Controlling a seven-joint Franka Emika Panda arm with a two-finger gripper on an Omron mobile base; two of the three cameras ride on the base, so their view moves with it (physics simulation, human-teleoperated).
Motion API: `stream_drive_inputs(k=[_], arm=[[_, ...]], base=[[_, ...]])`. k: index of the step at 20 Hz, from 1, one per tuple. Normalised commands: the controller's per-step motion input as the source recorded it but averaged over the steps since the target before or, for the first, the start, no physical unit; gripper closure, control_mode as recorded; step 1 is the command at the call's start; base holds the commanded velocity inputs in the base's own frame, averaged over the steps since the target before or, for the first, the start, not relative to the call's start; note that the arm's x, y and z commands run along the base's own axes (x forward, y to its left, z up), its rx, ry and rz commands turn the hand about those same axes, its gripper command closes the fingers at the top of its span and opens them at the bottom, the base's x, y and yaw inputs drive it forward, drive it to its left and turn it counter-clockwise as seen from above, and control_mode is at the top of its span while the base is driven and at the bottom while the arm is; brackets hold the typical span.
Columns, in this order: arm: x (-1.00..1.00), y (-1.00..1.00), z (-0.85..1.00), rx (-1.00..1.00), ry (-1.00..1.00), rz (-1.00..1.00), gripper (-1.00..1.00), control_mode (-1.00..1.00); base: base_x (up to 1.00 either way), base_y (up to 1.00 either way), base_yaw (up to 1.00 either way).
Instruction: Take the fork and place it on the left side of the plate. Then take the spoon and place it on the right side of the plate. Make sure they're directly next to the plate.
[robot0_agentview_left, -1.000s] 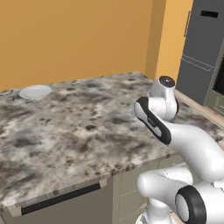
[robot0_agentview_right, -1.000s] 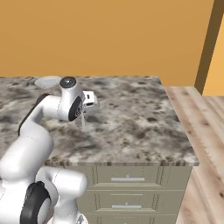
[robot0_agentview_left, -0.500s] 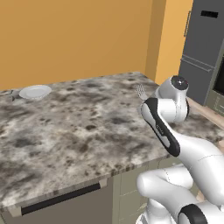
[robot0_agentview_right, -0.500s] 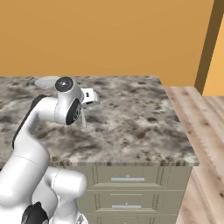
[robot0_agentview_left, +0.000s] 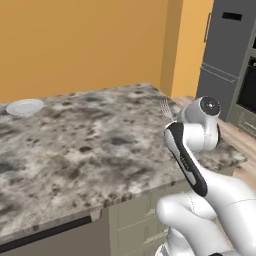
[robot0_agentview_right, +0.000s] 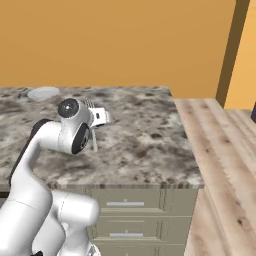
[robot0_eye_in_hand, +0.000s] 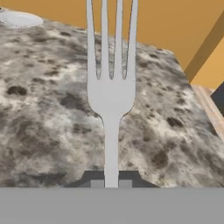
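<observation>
A: What is the pincer (robot0_eye_in_hand: 110, 183) doing?

B: It is clamped tight on the handle of the fork (robot0_eye_in_hand: 110, 94). In the hand view the handle runs straight up from between the two dark finger tips, and the tines stand clear above the marbled tabletop (robot0_eye_in_hand: 52, 113), nothing touching them.

A: Can you find the fork from the base cameras?

B: Yes. In the left base view its tines (robot0_agentview_left: 166, 108) stick up just left of the arm's round wrist joint, over the far right part of the tabletop (robot0_agentview_left: 90, 145). In the right base view the fork (robot0_agentview_right: 93, 136) hangs beside the white hand, slim and pale against the stone.

A: And the plate?

B: The plate (robot0_agentview_left: 25, 106) sits at the far left of the tabletop, close to the orange wall (robot0_agentview_left: 80, 45). It is well apart from the fork. The right base view shows the plate (robot0_agentview_right: 43, 92) at the far edge too, beyond the arm. In the hand view it is a pale oval (robot0_eye_in_hand: 19, 19) in the top left corner.

A: Anything lying next to the plate?

B: I cannot tell; it is too small there to make out what is beside it.

A: What else is around?

B: Grey drawers (robot0_agentview_right: 145, 220) under the tabletop, a wooden floor (robot0_agentview_right: 220, 165) to the right, and tall dark appliances (robot0_agentview_left: 227, 55) past the tabletop's end.
</observation>
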Motion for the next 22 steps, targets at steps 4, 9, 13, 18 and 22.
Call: stream_drive_inputs(k=[4,9,13,18,22], arm=[[0.00,0.00,0.00,0.00,0.00,0.00,1.00,1.00],[0.00,0.00,0.00,0.00,0.00,0.00,1.00,1.00],[0.00,0.00,0.00,0.00,0.00,0.00,1.00,1.00],[0.00,0.00,0.00,0.00,0.00,0.00,1.00,1.00],[0.00,0.00,0.00,0.00,0.00,0.00,1.00,1.00]], base=[[-0.02,-0.99,0.04],[-0.43,-1.00,0.10],[-0.33,-1.00,0.15],[0.04,-1.00,0.20],[0.19,-1.00,0.22]])
